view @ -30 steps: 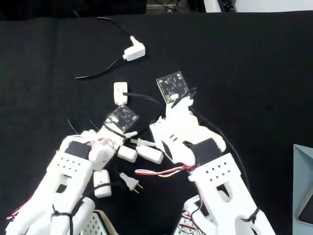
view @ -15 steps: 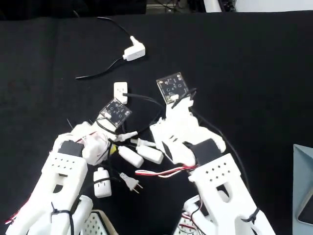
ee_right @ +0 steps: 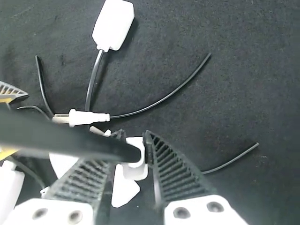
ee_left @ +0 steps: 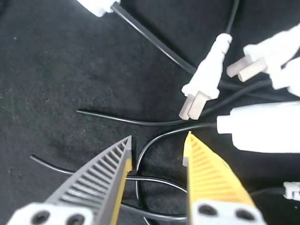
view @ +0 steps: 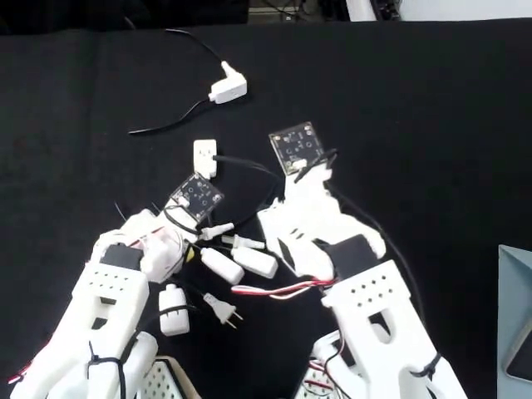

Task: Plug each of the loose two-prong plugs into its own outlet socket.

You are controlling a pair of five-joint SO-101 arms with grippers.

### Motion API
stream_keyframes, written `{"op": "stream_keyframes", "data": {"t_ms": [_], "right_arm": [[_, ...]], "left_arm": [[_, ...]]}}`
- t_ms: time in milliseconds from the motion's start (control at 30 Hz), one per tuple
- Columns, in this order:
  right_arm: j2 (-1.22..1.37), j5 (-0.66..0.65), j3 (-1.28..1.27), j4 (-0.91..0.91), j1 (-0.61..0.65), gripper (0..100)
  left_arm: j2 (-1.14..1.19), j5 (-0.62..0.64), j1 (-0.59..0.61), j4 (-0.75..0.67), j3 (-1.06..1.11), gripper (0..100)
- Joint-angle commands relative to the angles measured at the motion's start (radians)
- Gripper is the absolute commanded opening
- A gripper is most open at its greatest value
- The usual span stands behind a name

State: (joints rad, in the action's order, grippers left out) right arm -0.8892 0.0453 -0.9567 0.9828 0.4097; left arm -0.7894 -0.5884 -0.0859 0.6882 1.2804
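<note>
My left gripper [ee_left: 157,138] is open, its grey and yellow fingers hanging over black cables on the black cloth. Just past its tips lies a white two-prong plug [ee_left: 206,82] [view: 218,229], with a second plug [ee_left: 269,54] [view: 241,243] beyond and a white socket block [ee_left: 260,126] [view: 218,263] to one side. My right gripper [ee_right: 133,136] is shut on a black cable; a white piece shows just past its tips. Another white socket [ee_right: 112,23] [view: 204,158] lies farther off with its cable.
A white angled plug [view: 229,87] with a long cable lies at the far side. Close to the left arm [view: 116,283] are a brown-pronged plug [view: 223,312] and a white block [view: 172,309]. Thin cables cross the middle. A grey-blue object [view: 515,316] sits at the right edge.
The left arm has shifted slightly. The right arm has barely moved.
</note>
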Motion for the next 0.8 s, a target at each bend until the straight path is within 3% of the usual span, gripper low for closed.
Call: {"op": "stream_keyframes", "data": {"t_ms": [0,267,467,633,767], "right_arm": [[-0.022,0.002,0.019,-0.003,-0.041,1.1],[-0.022,0.005,0.031,0.003,-0.046,1.1],[-0.022,0.002,0.03,0.003,-0.046,1.1],[-0.022,0.002,0.028,0.003,-0.046,1.1],[-0.022,0.002,0.027,0.003,-0.046,1.1]], "left_arm": [[0.037,0.015,-0.007,-0.017,-0.053,18],[0.414,0.017,-0.005,-0.006,-0.254,18],[0.582,0.017,-0.005,0.121,-0.417,17],[0.62,0.015,-0.007,0.127,-0.433,2],[0.62,0.015,0.007,0.267,-0.452,3]]}}
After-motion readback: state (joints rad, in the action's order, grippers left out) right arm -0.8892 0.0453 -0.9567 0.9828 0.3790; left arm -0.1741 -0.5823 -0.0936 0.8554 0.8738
